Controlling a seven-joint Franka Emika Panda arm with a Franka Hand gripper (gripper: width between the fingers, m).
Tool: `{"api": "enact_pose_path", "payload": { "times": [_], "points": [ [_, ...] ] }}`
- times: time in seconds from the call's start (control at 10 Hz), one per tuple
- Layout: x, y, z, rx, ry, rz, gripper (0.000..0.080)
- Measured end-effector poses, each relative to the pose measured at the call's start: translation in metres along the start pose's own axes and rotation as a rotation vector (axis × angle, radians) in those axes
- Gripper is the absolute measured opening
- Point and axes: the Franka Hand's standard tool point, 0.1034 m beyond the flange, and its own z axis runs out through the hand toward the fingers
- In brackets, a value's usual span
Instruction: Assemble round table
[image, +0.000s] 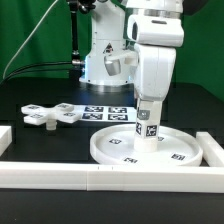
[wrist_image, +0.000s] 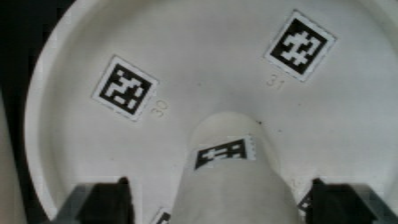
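The large round rimmed disc (image: 120, 152) lies flat on the black table toward the exterior view's right. The short cylinder leg (image: 148, 128) stands upright at the disc's middle. My gripper (image: 148, 108) hangs straight above it with its fingers down over the leg's top. In the wrist view the leg (wrist_image: 228, 160) rises between the two dark fingers (wrist_image: 107, 202), with a narrow gap showing on each side. Below it spreads the tagged disc (wrist_image: 187, 50). The flat cross-shaped piece (image: 55, 115) lies apart at the exterior view's left.
The marker board (image: 105, 111) lies behind the disc near the arm's base. Long white border bars run along the front (image: 90, 178), the right (image: 212, 150) and the left (image: 5, 135).
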Motion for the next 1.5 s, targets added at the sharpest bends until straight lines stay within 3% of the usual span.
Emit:
{"api": "enact_pose_path", "payload": {
  "times": [0.1,0.3,0.4,1.0,1.1,1.2,1.4,1.5],
  "points": [
    [-0.0058,0.0010,-0.0006,-0.002,-0.004,0.012,0.0392],
    [-0.0117,0.0012,-0.0001,-0.001,-0.008,0.024,0.0058],
    [-0.0127,0.0011,0.0001,-0.001,-0.009,0.026,0.0018],
    [-0.0108,0.0034,-0.0035,-0.003,-0.015,0.032,0.0001],
    [-0.0093,0.0043,-0.0055,-0.007,-0.015,0.050,0.0105],
    [-0.0089,0.0041,-0.0052,-0.007,-0.015,0.066,0.0105],
    [-0.0059,0.0039,-0.0053,-0.007,-0.012,0.076,0.0481],
    [-0.0051,0.0039,-0.0053,-0.007,-0.012,0.081,0.0592]
  ]
}}
